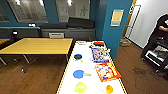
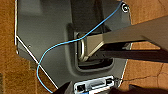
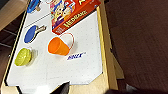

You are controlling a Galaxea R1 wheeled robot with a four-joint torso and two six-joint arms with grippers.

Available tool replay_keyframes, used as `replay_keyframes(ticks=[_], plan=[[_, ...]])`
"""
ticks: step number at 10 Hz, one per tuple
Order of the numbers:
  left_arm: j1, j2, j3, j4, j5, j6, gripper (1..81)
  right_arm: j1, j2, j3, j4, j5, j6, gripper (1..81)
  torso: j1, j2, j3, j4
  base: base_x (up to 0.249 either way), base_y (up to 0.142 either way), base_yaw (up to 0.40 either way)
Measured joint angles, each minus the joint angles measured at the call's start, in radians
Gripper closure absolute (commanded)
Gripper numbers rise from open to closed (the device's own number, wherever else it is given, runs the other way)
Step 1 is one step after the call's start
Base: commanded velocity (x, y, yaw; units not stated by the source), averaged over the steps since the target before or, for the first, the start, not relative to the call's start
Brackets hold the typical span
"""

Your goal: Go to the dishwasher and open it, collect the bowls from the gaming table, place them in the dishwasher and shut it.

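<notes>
The gaming table (image 1: 87, 82) runs away from me, white-topped with a yellow edge (image 3: 106, 62). On its left side a yellow-green bowl (image 1: 80, 87) (image 3: 23, 56) sits nearest. Beyond it lies a blue round thing (image 1: 78, 74) with a short wooden handle (image 3: 31, 33); it looks more like a paddle than a bowl. Farther on is a dark round thing (image 1: 78, 56) rimmed in blue. My right gripper (image 3: 91, 91) hangs above the table's near end, beside an orange cup (image 3: 58, 46). My left gripper (image 2: 92, 91) hangs over the robot's grey base (image 2: 45, 37). The dishwasher is out of view.
Two colourful game boxes (image 1: 107, 71) (image 1: 99, 54) lie on the table's right side. A yellow-topped table (image 1: 37, 45) stands to the left. A teal wall corner (image 1: 115, 30) rises to the right. A person (image 1: 162, 25) stands by a dark cart (image 1: 155, 53) at far right on the wooden floor.
</notes>
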Motion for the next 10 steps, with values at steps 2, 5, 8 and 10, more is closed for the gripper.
replay_keyframes(ticks=[2,5,8,10], plan=[[-0.003,0.000,0.000,0.000,0.001,0.000,1.0,0.113,0.001,0.004,0.023,-0.091,0.020,1.0,0.001,0.001,-0.053,0.000,0.000,0.000,0.000],[-0.014,0.000,0.000,0.000,-0.004,0.000,1.0,0.246,0.000,0.004,0.032,-0.209,0.058,1.0,0.001,0.001,-0.063,0.000,0.000,0.000,0.000],[-0.014,0.000,-0.001,0.000,-0.004,0.000,1.0,0.327,0.086,-0.042,0.038,-0.290,0.133,1.0,0.001,0.001,-0.063,0.000,0.000,0.000,0.000],[-0.014,0.000,-0.001,-0.001,-0.003,0.000,1.0,0.330,0.162,-0.114,0.038,-0.321,0.165,1.0,0.001,0.001,-0.063,0.000,0.000,0.000,0.000]])
